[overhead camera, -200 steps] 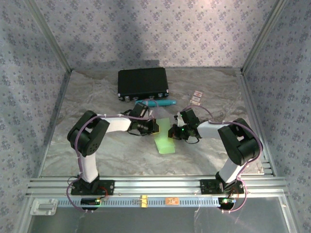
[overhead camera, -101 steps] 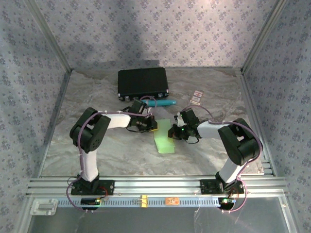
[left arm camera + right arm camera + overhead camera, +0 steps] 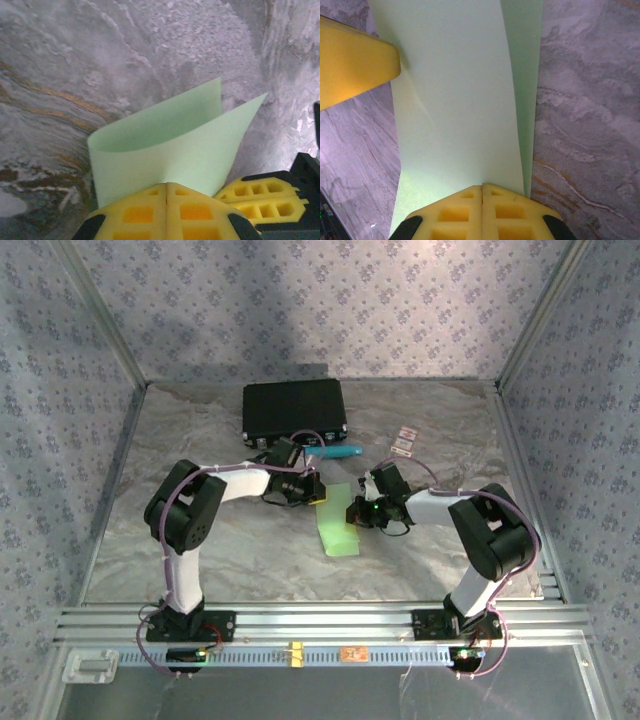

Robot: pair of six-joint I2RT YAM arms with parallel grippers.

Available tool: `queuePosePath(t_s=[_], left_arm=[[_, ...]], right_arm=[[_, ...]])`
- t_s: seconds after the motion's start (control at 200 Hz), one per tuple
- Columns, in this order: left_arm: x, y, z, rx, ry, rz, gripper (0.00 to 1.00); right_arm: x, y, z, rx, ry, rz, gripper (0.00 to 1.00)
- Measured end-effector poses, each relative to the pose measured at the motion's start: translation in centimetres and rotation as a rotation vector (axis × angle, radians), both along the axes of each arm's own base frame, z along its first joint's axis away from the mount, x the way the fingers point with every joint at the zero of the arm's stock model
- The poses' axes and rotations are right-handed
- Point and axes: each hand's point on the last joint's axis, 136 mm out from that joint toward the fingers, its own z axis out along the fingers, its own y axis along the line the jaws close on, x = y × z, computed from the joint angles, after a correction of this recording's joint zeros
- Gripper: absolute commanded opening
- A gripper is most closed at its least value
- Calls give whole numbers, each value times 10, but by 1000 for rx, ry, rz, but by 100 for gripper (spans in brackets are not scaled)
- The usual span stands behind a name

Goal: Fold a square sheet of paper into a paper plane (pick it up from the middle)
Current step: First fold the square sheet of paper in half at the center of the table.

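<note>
On the marbled grey table [image 3: 250, 560], midway between the arms, the thin pale green square sheet of paper [image 3: 338, 532] is doubled over in a loose, uncreased loop. The shut left tool [image 3: 166, 185] presses on its bent left edge, and the shut right tool [image 3: 481, 187] holds it down near its right edge. This looks like the first half-fold; next, the edges want aligning and the bend flattening. Beyond lie a teal cylindrical tube [image 3: 338, 451] and a black rectangular case [image 3: 294, 410].

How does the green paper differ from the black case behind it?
The green paper is pale, thin and smaller; the black case is dark and boxy. The green paper is bent over in a loop, pressed by the left claw and right claw; the black case lies flat, untouched. Both are over the marbled table.
</note>
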Motion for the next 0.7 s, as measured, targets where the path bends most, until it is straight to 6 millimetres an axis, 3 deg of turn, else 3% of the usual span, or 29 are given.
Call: queuePosePath(t_s=[0.115,0.7], left_arm=[[2,5,-11,10,24,11,0],[16,16,-11,6,45,89,0]], right_arm=[[0,0,0,0,0,0,0],[0,0,0,-5,-10,8,0]])
